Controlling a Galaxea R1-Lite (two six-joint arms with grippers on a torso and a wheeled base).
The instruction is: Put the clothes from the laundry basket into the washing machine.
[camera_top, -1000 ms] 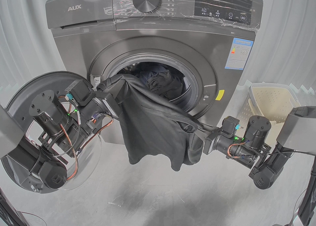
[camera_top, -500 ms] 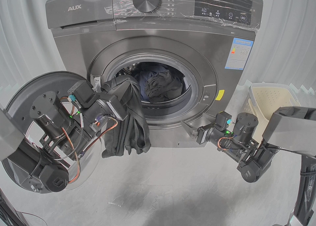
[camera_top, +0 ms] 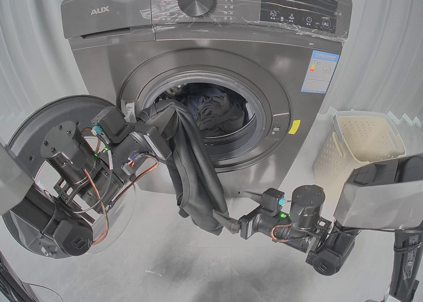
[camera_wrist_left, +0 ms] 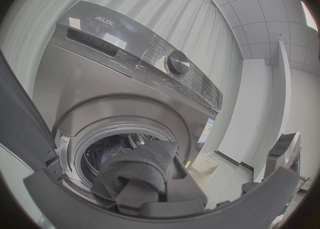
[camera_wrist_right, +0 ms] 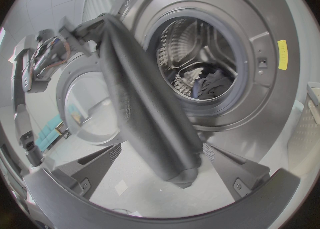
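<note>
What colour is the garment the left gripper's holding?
The garment is plain black with a fine knit texture, clearest in the left wrist view.

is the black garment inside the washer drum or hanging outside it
Outside: the black garment hangs from the left gripper before the washing machine opening, lower end by the right gripper.

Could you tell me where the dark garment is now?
In the head view the dark garment hangs from the left gripper before the washing machine, lower end at the right gripper.
</note>
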